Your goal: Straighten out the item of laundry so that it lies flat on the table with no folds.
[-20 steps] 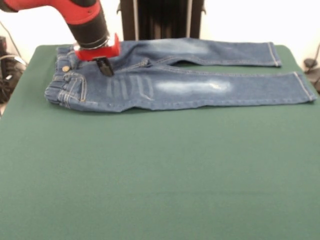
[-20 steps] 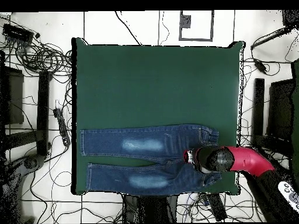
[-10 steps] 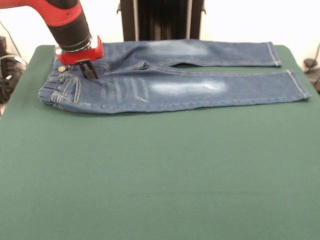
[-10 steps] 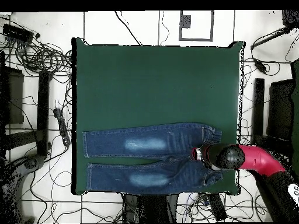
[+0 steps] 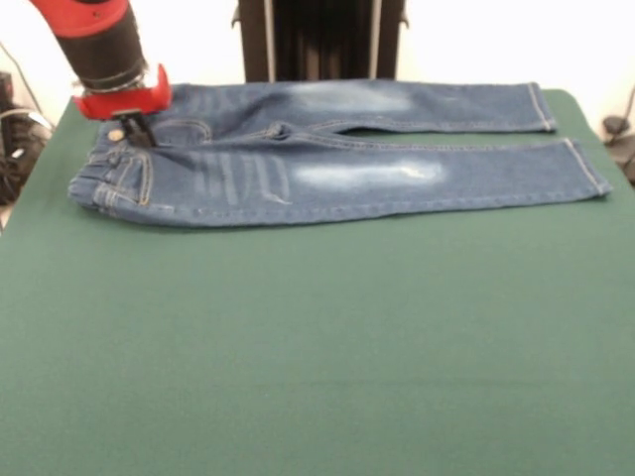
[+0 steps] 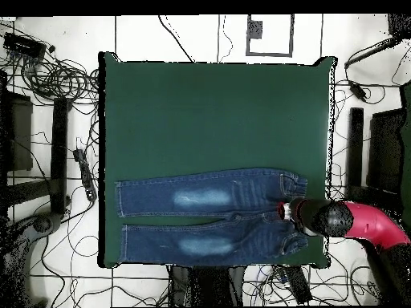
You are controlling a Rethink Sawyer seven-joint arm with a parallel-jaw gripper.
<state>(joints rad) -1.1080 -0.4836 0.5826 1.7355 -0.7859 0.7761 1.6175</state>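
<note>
The item of laundry [image 5: 347,174] is a small pair of blue jeans with pale thigh patches. It lies spread along the far side of the green table [image 5: 317,337], waistband at the left and both legs stretched to the right. My gripper [image 5: 136,132] reaches down onto the waistband beside the brass button, its dark fingers pinched together on the denim. From overhead, the jeans [image 6: 201,198] lie near the table's [image 6: 217,112] lower edge. There the gripper [image 6: 282,211] sits at their right end, with the red arm coming in from the right.
The waistband lies close to the table's left edge [image 5: 60,129] in the front view. A dark stand [image 5: 317,40] rises behind the table. Cables [image 6: 56,80] and equipment lie on the floor around the table.
The gripper has slid left in the front view with the waistband. The whole pair of jeans has shifted left with it and the legs lie straighter.
</note>
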